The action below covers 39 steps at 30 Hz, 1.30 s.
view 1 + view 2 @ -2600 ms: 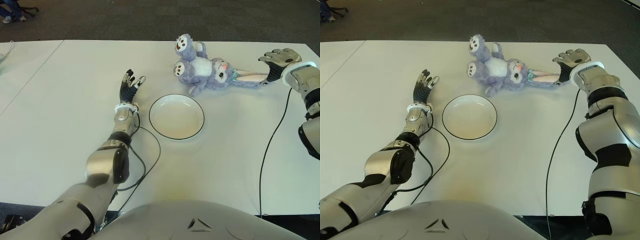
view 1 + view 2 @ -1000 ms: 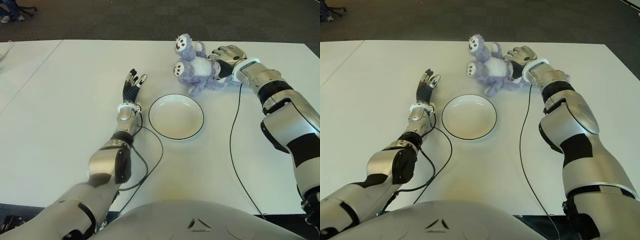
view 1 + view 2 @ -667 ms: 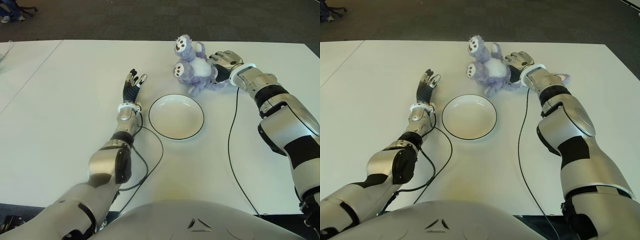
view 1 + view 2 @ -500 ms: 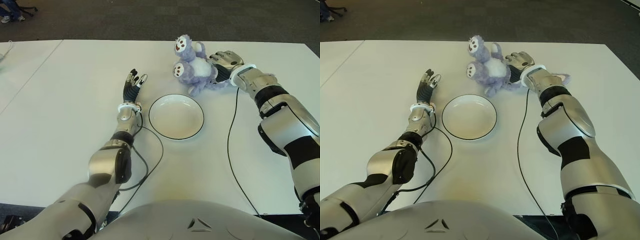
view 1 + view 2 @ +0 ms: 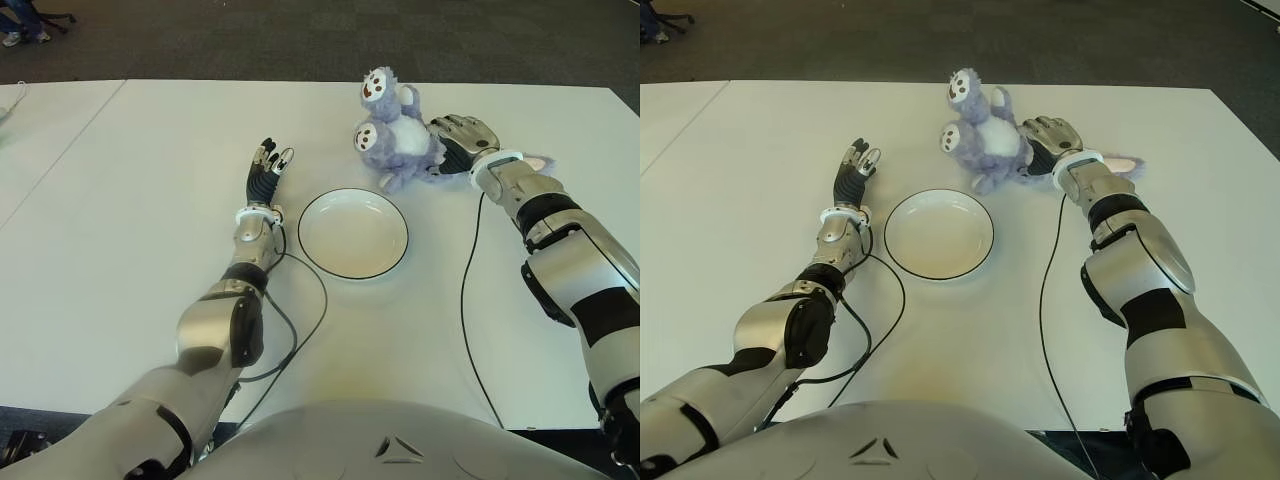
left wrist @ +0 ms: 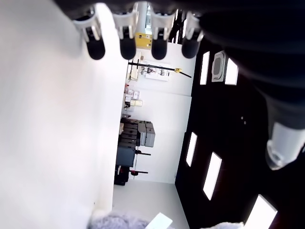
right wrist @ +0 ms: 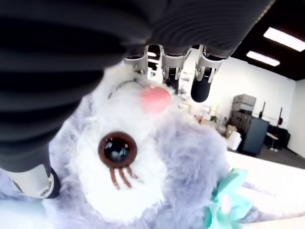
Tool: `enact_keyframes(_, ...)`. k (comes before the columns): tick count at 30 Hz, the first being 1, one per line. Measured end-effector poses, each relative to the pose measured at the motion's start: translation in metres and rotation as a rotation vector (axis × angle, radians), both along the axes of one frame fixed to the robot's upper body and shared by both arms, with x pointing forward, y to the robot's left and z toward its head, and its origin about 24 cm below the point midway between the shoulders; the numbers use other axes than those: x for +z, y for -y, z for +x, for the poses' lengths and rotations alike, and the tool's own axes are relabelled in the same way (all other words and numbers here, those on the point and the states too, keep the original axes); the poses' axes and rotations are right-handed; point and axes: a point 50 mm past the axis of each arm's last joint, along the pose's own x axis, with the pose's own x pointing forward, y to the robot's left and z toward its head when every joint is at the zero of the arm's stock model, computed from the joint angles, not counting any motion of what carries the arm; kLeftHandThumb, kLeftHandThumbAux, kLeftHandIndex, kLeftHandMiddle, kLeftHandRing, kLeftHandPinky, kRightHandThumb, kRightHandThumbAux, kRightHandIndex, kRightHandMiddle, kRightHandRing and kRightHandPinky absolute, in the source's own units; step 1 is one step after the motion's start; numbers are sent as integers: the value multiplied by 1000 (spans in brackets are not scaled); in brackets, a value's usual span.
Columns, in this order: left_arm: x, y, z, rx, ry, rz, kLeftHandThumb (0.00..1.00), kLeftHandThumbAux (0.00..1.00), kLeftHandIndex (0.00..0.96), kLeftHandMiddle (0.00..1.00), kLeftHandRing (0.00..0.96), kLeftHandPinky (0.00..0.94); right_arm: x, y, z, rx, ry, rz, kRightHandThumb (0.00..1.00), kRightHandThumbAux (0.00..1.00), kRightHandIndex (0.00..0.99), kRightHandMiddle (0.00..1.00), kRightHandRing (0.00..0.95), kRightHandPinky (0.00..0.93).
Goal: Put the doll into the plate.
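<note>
**Plush doll not yet gripped at the head, plate waiting empty**

Purple-grey fur fills the right wrist view: the doll [image 7: 143, 157], face-on, one glass eye and pink nose close up, with the right hand [image 5: 462, 138] open over its head. Fingertips [image 7: 200, 90] reach past the nose and a thumb shows at the other side, but the hand is open around the head, not yet gripping it. A teal bow sits at the base of the doll's ears.

From the eye views the doll lies toward the far edge of the white table [image 5: 120, 280], feet tipped up and soles facing the camera, body trailing from the hand. Holding by the head would let the soft body hang free; judged likely to swing or sag once raised.

White plate [image 5: 353, 233], dark-rimmed, sits nearer the robot than the doll, just short of it and apart, nothing in it. Doll not yet over the rim.

Left hand [image 5: 266, 167] shows beside the plate on its left, fingers straight and spread, holding nothing; seemingly kept clear of the route.

A black cable [image 5: 468, 300] runs along the table by the right arm.

Next move, as judged: close the hand, lift, draw toward the near edge, lower into plate.
</note>
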Motion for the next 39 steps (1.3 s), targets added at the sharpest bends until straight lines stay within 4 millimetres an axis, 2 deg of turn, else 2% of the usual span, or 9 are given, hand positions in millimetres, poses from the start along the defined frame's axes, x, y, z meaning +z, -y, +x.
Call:
enact_keyframes(12,0,0,0,-1,0,0,0,547,0,33,27,27,-8,8,-6,-52,14,109,359,611,1,0,0,0)
enact_keyframes(15,0,0,0,0,0,0,0,531,0,29,24,28,-9,11,-8,-68,18,150,385,628,15,0,2,90)
enact_keyframes(16,0,0,0,0,0,0,0,527,0,26,22,27,-9,12,-8,-74,20,166,417,635,61,29,84,203)
enact_keyframes(19,0,0,0,1,0,-1,0,526,0,25,21,27,-10,14,-10,-93,29,229,429,637,76,38,110,240)
enact_keyframes(20,0,0,0,1,0,-1,0,522,0,23,19,21,-10,15,-10,-98,31,241,494,618,167,124,191,298)
enact_keyframes(25,0,-1,0,5,0,-6,0,513,0,23,18,17,-9,19,-12,-123,56,347,597,588,255,232,287,357)
enact_keyframes(26,0,-1,0,6,0,-7,0,509,0,24,19,17,-10,20,-13,-126,59,363,676,680,371,255,301,352)
enact_keyframes(27,0,-1,0,6,0,-9,0,509,0,24,19,18,-10,21,-13,-132,63,385,690,695,390,259,303,351)
enact_keyframes(39,0,-4,0,4,5,-37,0,519,16,28,22,27,-16,20,-18,-174,90,575,714,708,416,299,332,360)
